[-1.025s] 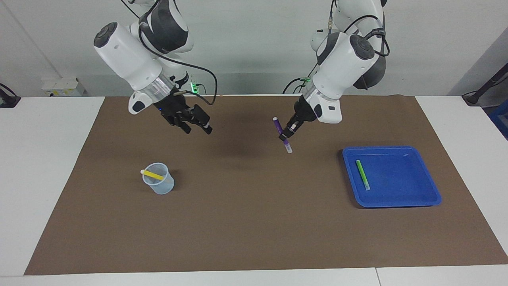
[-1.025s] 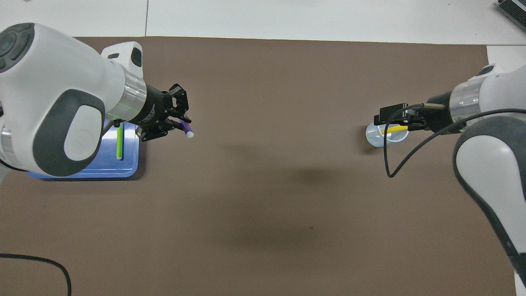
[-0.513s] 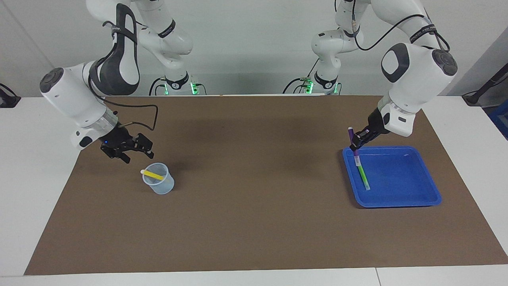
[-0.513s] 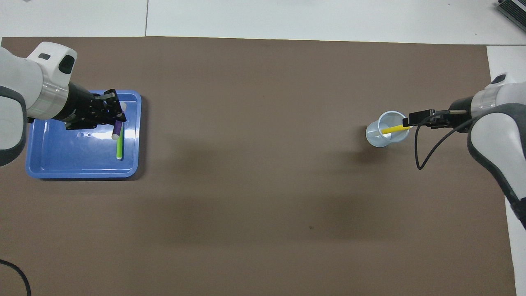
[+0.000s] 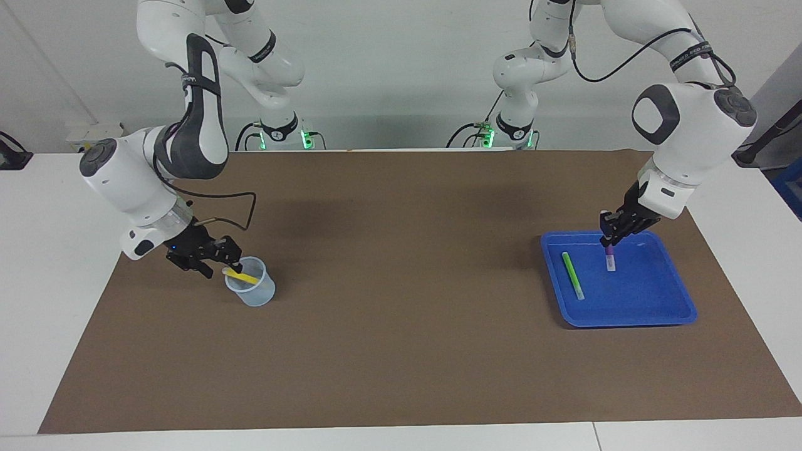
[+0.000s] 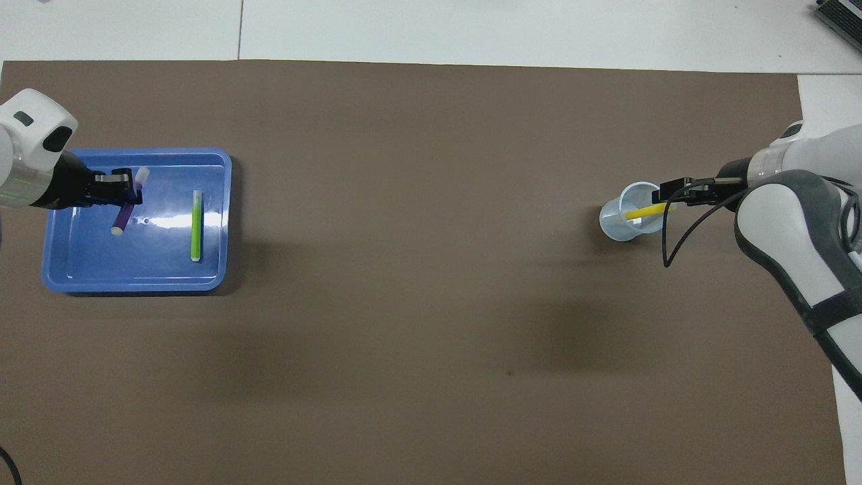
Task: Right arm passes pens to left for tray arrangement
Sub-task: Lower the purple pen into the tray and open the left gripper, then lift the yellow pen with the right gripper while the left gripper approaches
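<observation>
So my left gripper [image 5: 611, 241] is clamped on the purple pen [image 5: 610, 258], which hangs below my jaws over the blue tray [image 5: 651, 313] — the green pen [image 5: 572, 275] lies flat beside it. My right gripper [image 5: 227, 263] is at the cup [image 5: 252, 293] with the yellow pen's [image 5: 243, 276] upper end between its jaws; can't tell if they're gripping. Light, stiff, slick plastic — I'd pinch mid-barrel, not the cap.

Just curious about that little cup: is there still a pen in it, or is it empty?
Not empty. The yellow pen leans in the cup, its pale end poking over the rim, where the right pincer is.
</observation>
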Robot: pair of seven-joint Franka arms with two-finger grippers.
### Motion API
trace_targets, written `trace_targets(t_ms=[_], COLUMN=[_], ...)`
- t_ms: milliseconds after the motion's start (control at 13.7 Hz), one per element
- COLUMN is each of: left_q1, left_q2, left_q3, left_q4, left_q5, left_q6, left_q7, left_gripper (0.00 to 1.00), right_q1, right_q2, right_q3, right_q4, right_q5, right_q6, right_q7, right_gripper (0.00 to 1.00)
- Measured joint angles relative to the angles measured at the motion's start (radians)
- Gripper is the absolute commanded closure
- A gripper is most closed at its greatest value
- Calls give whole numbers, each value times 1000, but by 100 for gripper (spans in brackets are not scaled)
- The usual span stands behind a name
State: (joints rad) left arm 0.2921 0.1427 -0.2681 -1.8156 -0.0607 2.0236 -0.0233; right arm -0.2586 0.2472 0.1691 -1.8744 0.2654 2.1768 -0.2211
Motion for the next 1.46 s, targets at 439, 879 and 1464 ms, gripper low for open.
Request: trace_targets(t_ms=[439,879,1464], left_q1=[72,76,76], left_q2=[99,205,202], left_q3=[1,-11,-12], left_q4=[-43,-117,-143], left_q5=[99,107,108], left_q6=[187,364,378], left_q7=[132,143,143], left_gripper=[100,100,55], right_q1=[0,0,0], right_q2=[0,0,-7], right_q3=[1,1,3], right_q4=[-9,-13,4], right_q5=[-5,-6,-6], right_q6=[-2,-2,-43], right_q7=[0,0,0], right_gripper=[59,81,89])
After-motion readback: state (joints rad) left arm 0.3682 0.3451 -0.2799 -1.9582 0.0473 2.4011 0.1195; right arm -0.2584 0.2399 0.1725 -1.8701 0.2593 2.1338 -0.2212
